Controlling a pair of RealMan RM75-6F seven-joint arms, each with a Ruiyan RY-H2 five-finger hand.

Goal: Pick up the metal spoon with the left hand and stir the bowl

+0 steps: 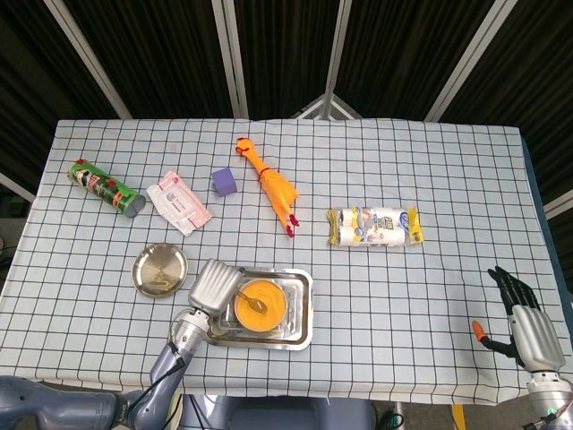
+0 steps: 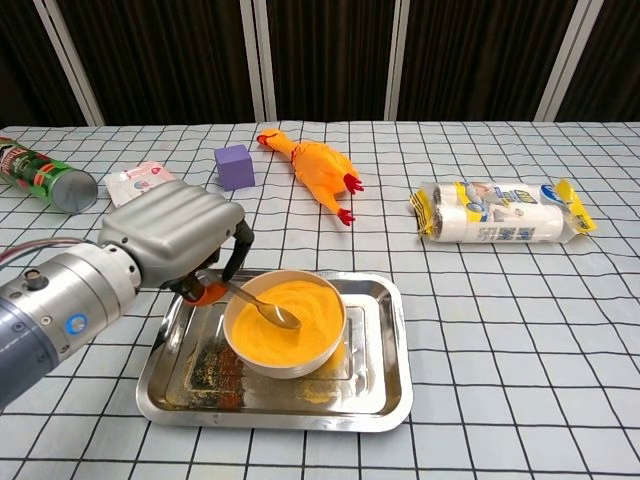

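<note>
**Left hand holds spoon in bowl; stirring in progress**

The left hand [image 2: 175,240] is closed on the handle of the metal spoon [image 2: 262,307], gripping it just outside the far-left rim of the bowl [image 2: 285,322]. The spoon's long axis runs from the hand down and to the right, handle high at the bowl's left rim, scoop low and resting on the orange contents a little left of the bowl's centre. The scoop therefore points away from the hand toward the right edge of the tabletop and slightly toward its front edge.

The bowl stands inside the metal tray [image 2: 380,390], which lies near the front edge of the tabletop, left of its middle. In the head view the same hand [image 1: 215,285] covers the tray's left end.

The right hand [image 1: 530,328] is above the front right corner of the tabletop, well apart from the bowl, fingers spread and holding nothing.

Judgement: the left hand alone is placed to work; the next stroke calls for sweeping the scoop around inside the rim without tipping the bowl.
</note>
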